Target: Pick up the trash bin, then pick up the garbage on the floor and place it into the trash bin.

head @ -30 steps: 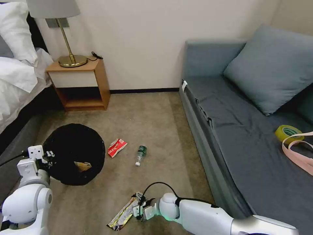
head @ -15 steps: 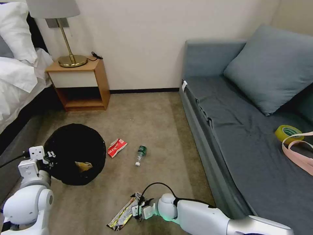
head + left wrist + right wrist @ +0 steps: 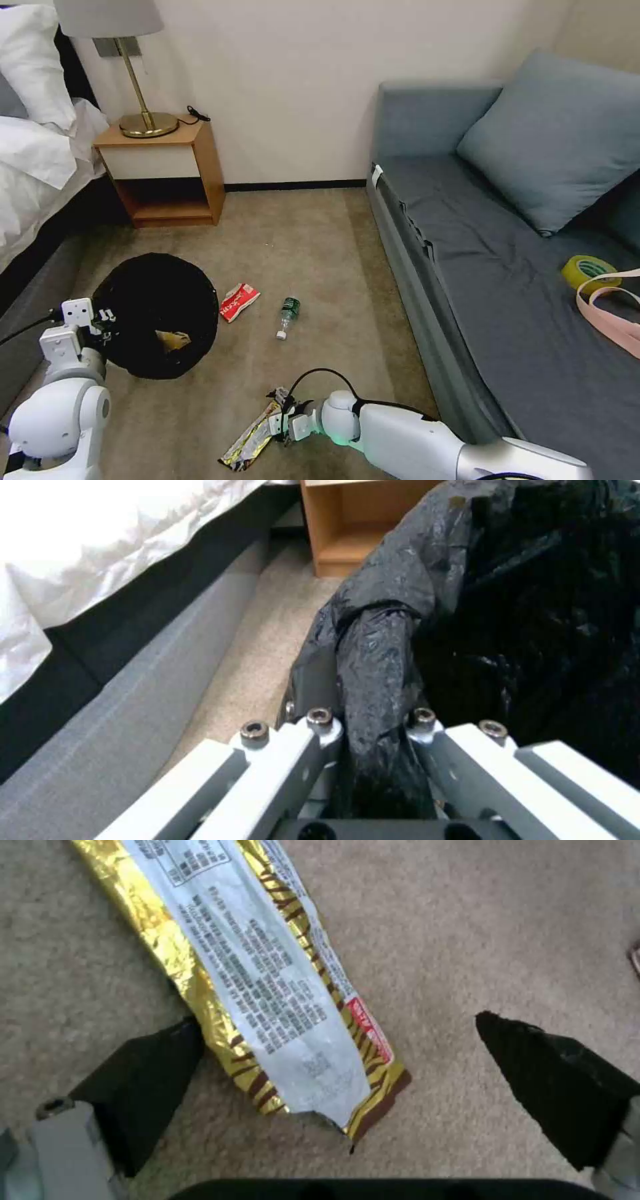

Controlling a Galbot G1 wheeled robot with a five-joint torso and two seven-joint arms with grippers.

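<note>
While the left gripper (image 3: 373, 730) is clamped on a fold of the black liner at the rim of the trash bin (image 3: 157, 313), holding the bin off to the bed side, the working relation sits lower down, at the shiny snack wrapper (image 3: 267, 975). Taking that wrapper as the landmark: the right gripper (image 3: 340, 1080) hovers just over its near end with the black fingertips (image 3: 143, 1080) spread wide apart, one on each side of the strip, nothing yet between them in contact. The wrapper lies flat on the carpet (image 3: 320, 247), and its long axis runs away from the gripper, slanting across the reach of the right arm (so the fingers straddle its narrow width, not its length). One pad is just beside the gold edge; the other stands well apart from the torn brown corner, so the wrapper sits off-centre in the opening. The right arm is plainly the nearer one. Beyond the wrapper, farther across the carpet, lie the red-and-white packet (image 3: 239, 301) and the small clear bottle (image 3: 288, 317), and the bin lies to the packet's left, with a tan scrap (image 3: 172, 341) already inside it.
</note>
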